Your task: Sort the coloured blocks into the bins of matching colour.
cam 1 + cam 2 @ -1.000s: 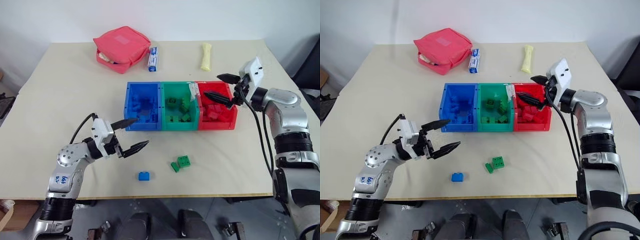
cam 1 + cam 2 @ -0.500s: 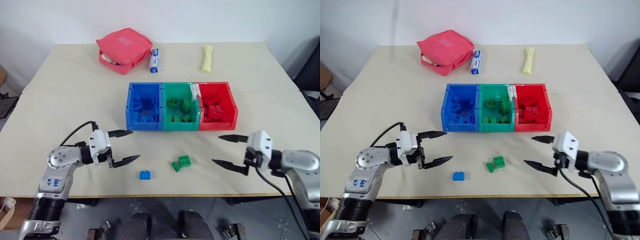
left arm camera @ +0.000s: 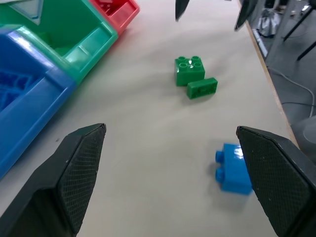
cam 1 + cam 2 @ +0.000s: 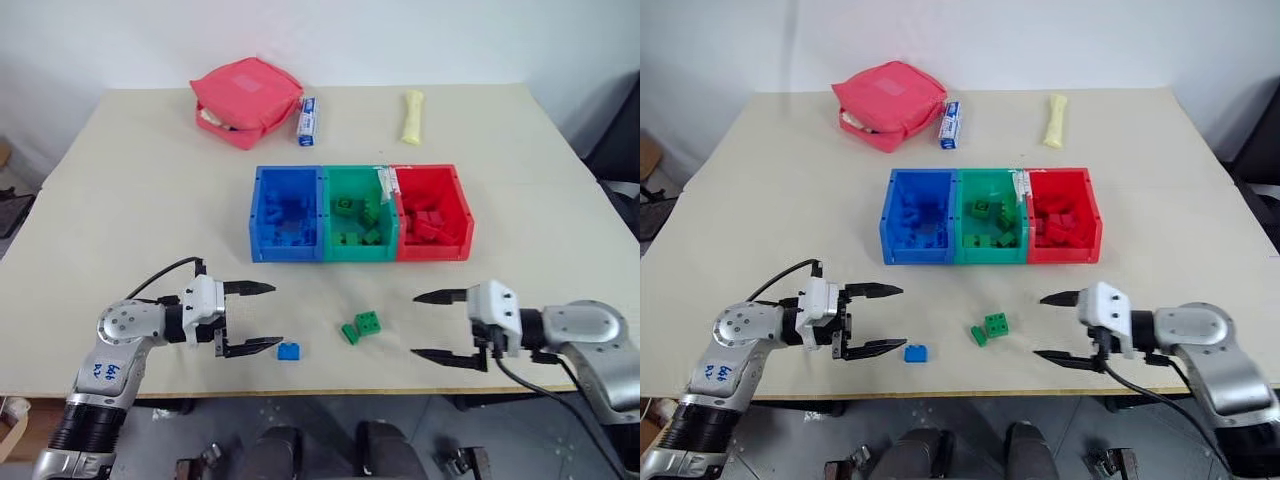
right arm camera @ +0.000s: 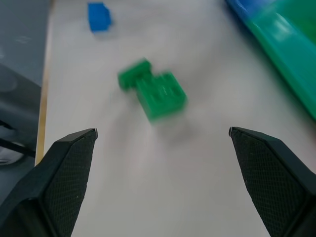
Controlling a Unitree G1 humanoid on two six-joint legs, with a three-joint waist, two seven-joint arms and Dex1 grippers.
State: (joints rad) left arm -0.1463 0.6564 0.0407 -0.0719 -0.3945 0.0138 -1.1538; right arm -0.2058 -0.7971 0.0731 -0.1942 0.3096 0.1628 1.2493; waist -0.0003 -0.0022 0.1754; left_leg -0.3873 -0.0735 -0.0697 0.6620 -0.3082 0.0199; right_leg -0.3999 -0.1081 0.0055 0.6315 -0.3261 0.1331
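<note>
Down near the desk's (image 4: 150, 200) front edge, the left pincer (image 4: 256, 317) is spread wide and holds nothing; one black finger lies just beside the loose blue block (image 4: 291, 351). Opposite it, the right pincer (image 4: 434, 326) is also spread and empty, facing two green blocks (image 4: 361, 326) that touch each other between both pincers. Behind those green blocks, well apart, the joined bins (image 4: 362, 254) stand in a row, blue, green, red, each with bricks inside. Beyond the bins lie a red pouch (image 4: 245, 98), a small tube (image 4: 307, 119) and a yellow roll (image 4: 411, 115).
</note>
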